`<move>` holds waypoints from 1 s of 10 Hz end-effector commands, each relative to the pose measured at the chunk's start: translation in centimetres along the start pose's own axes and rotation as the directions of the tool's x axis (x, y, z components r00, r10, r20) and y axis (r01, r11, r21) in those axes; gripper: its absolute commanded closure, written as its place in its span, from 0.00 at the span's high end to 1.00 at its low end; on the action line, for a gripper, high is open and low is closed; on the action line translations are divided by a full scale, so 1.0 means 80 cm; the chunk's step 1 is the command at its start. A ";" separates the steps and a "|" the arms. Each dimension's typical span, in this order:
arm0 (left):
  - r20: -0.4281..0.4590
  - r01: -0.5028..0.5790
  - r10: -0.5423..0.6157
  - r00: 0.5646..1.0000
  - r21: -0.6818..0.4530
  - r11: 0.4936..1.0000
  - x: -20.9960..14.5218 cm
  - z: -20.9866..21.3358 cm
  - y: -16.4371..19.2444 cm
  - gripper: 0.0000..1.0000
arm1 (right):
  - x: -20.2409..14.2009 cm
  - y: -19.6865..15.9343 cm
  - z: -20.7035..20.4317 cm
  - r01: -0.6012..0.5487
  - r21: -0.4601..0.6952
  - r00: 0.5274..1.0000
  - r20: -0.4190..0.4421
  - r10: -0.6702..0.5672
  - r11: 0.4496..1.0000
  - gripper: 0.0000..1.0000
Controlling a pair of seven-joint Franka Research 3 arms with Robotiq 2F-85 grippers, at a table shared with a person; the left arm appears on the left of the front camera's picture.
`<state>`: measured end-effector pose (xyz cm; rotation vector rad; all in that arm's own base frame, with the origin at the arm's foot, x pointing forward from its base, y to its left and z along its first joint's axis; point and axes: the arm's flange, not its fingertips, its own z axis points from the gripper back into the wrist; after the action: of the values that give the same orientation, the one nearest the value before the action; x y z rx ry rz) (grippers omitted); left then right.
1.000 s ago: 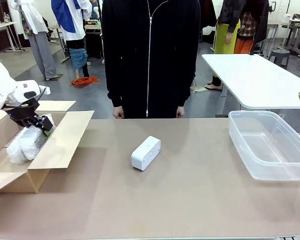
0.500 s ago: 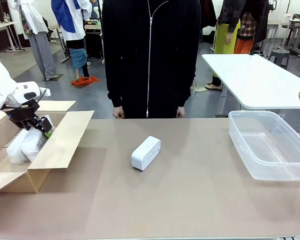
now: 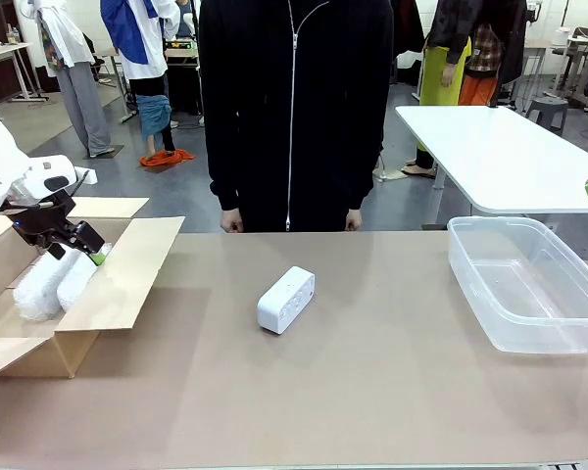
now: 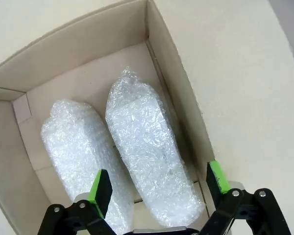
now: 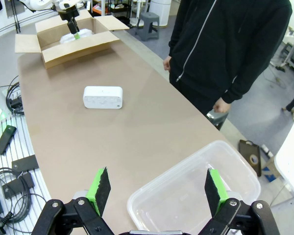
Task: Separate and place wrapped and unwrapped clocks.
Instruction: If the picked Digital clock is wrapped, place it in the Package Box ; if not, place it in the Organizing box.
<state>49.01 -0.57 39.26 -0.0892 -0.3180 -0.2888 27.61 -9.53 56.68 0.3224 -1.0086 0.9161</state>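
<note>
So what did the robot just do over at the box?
The left tool opened and let go of the whitish bubble-wrapped clock, which settled beside the other wrapped one in the brown cardboard box. The bare white plastic clock, the clear plastic tub and the open right tool stayed put.

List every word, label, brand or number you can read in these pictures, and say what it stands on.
No legible text anywhere.
Bare white clock: any marks on its face are too small to read.
Cardboard box: plain, no print visible.
Bubble-wrapped clocks: no label visible.
Clear plastic tub: no label visible.
</note>
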 end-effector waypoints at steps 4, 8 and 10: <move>0.063 -0.018 0.015 0.998 0.046 0.999 -0.018 0.080 -0.022 1.00 | 0.000 -0.002 -0.003 -0.008 0.019 1.000 0.024 0.008 1.000 1.00; 0.109 -0.047 0.035 0.993 0.114 0.992 -0.030 0.137 -0.047 1.00 | 0.000 -0.002 -0.003 -0.008 0.019 1.000 0.024 0.008 1.000 1.00; 0.142 -0.031 0.012 0.990 0.132 0.991 -0.039 0.155 -0.062 1.00 | 0.000 -0.002 -0.003 -0.008 0.019 1.000 0.024 0.008 1.000 1.00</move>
<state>42.26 -2.49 50.35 -0.0100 -0.4690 -0.2548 27.62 -9.52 56.66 0.3225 -1.0080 0.9160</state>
